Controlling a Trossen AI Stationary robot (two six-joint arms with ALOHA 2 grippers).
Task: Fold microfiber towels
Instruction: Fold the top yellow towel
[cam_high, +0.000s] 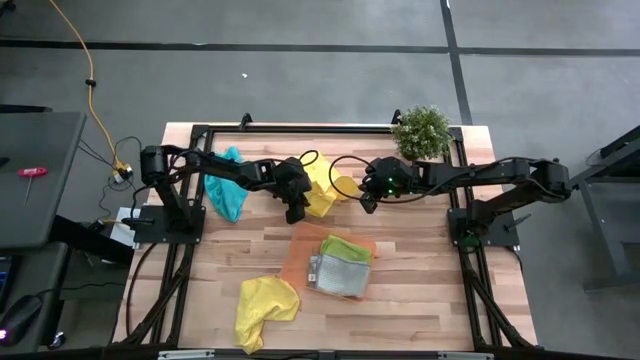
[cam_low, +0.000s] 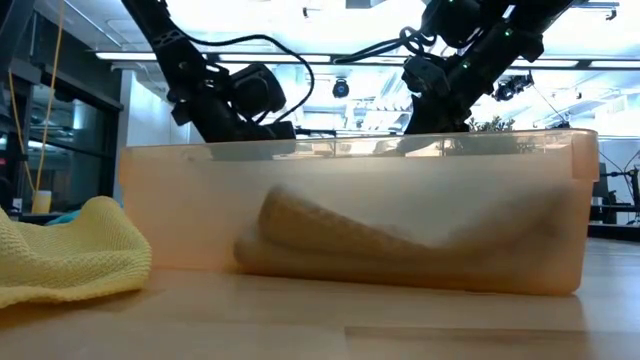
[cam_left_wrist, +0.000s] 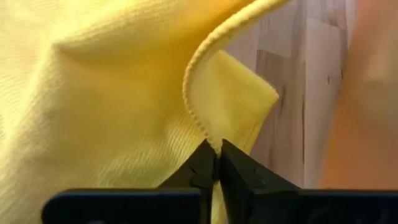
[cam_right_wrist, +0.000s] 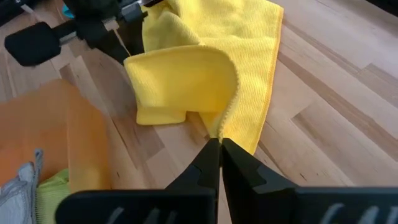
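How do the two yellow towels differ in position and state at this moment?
The far yellow towel lies between the arms, pinched by the left gripper and the right gripper; the near yellow towel lies crumpled and untouched at the table's front. The far one sits behind the orange tray, the near one beside it. Both are unfolded.

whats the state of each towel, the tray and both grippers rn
left gripper: shut on held yellow towel
right gripper: shut on held yellow towel
held yellow towel: partly folded
near yellow towel: crumpled
teal towel: bunched
green towel: folded, in tray
grey towel: folded, in tray
tray: holds towels
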